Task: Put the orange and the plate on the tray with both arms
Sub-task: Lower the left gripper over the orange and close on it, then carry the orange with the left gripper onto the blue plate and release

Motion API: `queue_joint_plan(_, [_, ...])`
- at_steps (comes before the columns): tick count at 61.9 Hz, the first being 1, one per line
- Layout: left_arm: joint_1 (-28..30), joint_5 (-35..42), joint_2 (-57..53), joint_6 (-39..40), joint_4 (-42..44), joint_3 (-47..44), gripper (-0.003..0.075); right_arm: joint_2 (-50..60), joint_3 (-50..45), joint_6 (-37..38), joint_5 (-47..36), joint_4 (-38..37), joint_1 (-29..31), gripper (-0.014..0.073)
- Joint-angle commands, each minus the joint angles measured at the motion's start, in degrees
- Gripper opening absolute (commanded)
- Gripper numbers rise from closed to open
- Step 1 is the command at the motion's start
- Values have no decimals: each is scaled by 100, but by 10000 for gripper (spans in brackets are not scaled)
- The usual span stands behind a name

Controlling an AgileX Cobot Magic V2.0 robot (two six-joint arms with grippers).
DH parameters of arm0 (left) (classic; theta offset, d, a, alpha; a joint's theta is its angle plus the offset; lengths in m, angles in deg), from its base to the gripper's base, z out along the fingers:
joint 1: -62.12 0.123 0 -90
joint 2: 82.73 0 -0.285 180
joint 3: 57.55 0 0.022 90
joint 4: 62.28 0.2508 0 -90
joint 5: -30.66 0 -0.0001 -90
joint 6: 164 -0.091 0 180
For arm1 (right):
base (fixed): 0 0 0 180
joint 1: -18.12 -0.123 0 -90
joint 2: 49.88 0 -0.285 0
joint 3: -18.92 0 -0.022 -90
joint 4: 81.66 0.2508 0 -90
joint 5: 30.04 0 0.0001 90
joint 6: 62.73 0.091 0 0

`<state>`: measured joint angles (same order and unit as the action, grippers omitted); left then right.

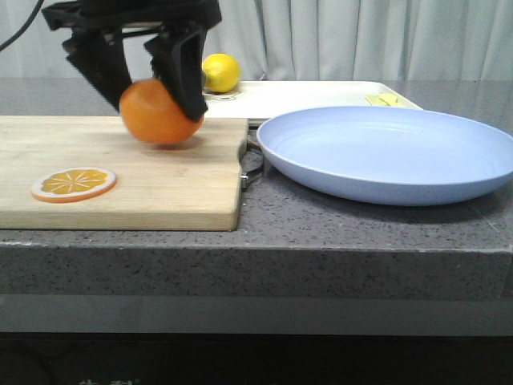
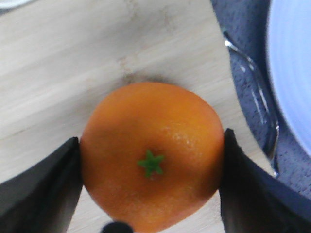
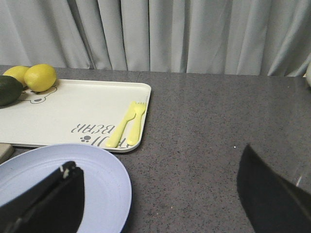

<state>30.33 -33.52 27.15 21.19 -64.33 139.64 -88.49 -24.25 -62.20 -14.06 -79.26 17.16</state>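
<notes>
**A:** What lay nearest the counter's front edge?

**B:** An orange slice (image 1: 74,184) on the cutting board (image 1: 160,172); beside the board, the plate (image 1: 389,152) sat on grey countertop (image 1: 321,216), overlapping the tray (image 3: 73,119) behind it.

**A:** And the orange (image 1: 159,112)?

**B:** Pinched between the left gripper (image 1: 152,76) jaws over the board. The right gripper (image 3: 160,194) hung spread, one finger over the plate's rim.

**A:** Any lettering?

**B:** "BEAR" on the tray, upside down; the preceding word was half hidden. A yellow fork (image 3: 127,124) and lemons (image 3: 39,77) lay there, and a dark green fruit (image 3: 8,90), cut off.
</notes>
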Motion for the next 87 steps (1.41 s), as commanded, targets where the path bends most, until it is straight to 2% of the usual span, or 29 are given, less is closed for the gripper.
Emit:
queue_joint_plan(1, [-54, 265, -269, 8, -110, 521, 150, -45, 215, -53, -491, 12, 25, 643])
queue_joint_plan(12, [-340, 1031, -269, 8, -161, 782, 150, -45, 215, -53, -496, 12, 25, 643])
queue_joint_plan(30, [-1409, 2494, 335, 8, -243, 782, 150, -45, 215, -53, -496, 12, 25, 643])
queue_joint_plan(47, [-1825, 2752, 797, 8, -243, 784, 157, -45, 215, -53, -515, 12, 25, 643])
queue_joint_plan(51, [-1825, 2741, 820, 8, -243, 784, 195, -45, 215, -53, -515, 12, 25, 643])
queue_joint_plan(66, [-1825, 2730, 820, 8, -217, 784, 479, -45, 215, -53, -515, 12, 25, 643])
queue_joint_plan(72, [-1825, 2719, 820, -1, -204, 784, 559, -45, 215, -53, -515, 12, 25, 643])
queue_joint_plan(87, [-1825, 2058, 820, -152, -204, 1340, 571, -45, 215, -53, -596, 12, 25, 643])
